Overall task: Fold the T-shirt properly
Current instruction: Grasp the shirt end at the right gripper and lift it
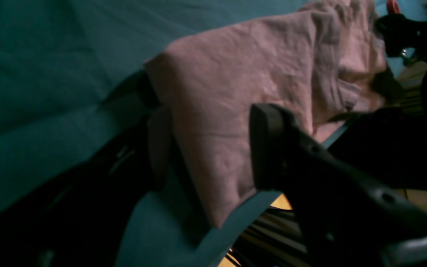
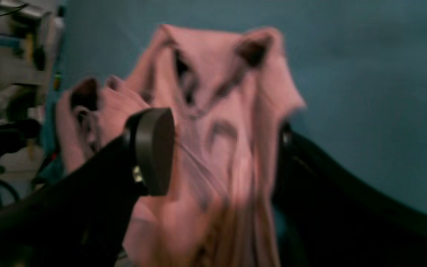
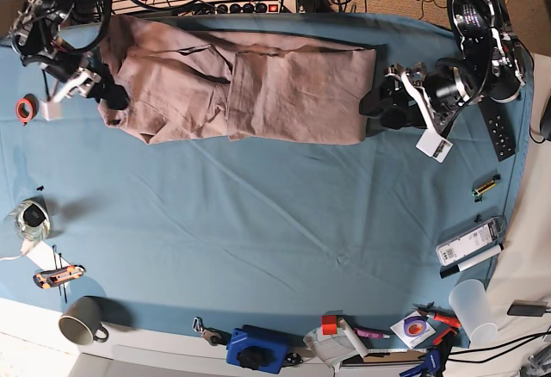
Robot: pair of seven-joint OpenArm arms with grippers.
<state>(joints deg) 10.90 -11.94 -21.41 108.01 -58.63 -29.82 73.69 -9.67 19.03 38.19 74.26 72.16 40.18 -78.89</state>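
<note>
Base and left wrist show T-shirt [image 3: 241, 89] folded.

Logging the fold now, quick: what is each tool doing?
Left tool: open, at the T-shirt's edge, holding nothing.
Right tool: open, the shirt's bunched end between its fingers.

Robotics lab bench, power strip [image 3: 245, 4], cables, scattered tools [image 3: 441, 318]

Overhead view is evenly lit and sharp. Both wrist views are dim and teal-tinted; the right one is badly motion-blurred.
</note>
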